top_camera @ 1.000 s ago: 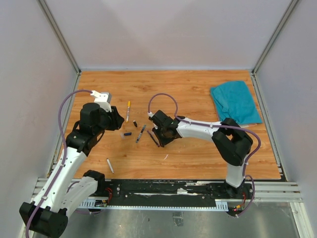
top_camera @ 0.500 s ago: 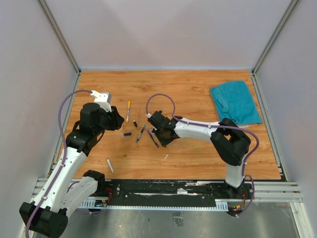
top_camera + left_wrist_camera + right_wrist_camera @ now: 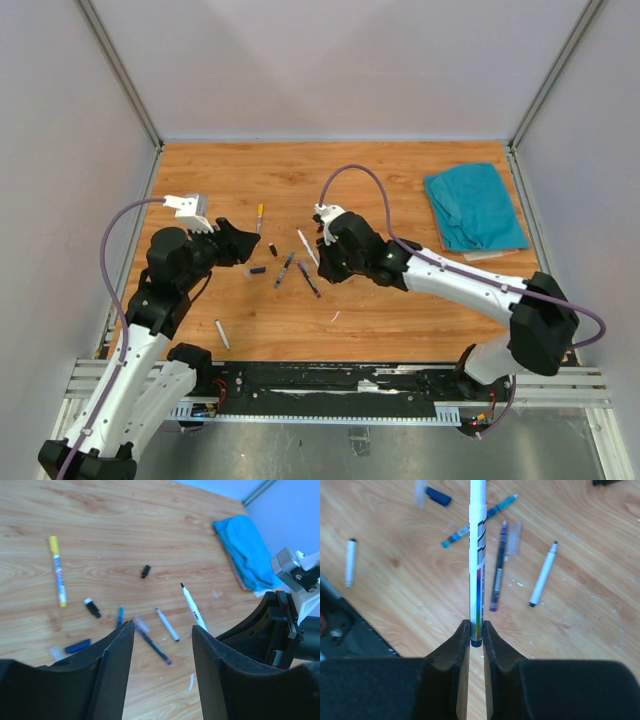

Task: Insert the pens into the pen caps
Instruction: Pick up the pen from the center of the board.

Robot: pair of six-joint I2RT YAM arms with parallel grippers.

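My right gripper (image 3: 476, 630) is shut on the lower end of a white pen (image 3: 477, 555) and holds it tilted above the table; the top view shows the gripper (image 3: 325, 255) and this pen (image 3: 307, 247). My left gripper (image 3: 163, 626) is open and empty, and hangs at the left (image 3: 248, 247). On the wood lie a yellow-ended pen (image 3: 56, 570), a blue pen (image 3: 120, 616), a purple-tipped dark pen (image 3: 152, 642) and a thin white pen (image 3: 166, 625). Loose caps lie among them: a black cap (image 3: 145, 571), a black-and-white cap (image 3: 92, 607) and a blue cap (image 3: 77, 646).
Another white pen (image 3: 221, 333) lies alone near the table's front left. A teal cloth (image 3: 473, 205) lies at the back right. Grey walls enclose the wooden table (image 3: 400, 320) on three sides. The black rail (image 3: 330, 385) runs along the near edge.
My right gripper has risen from the pile with the white pen in it and swung slightly back. My left arm has risen a little and its gripper has turned.
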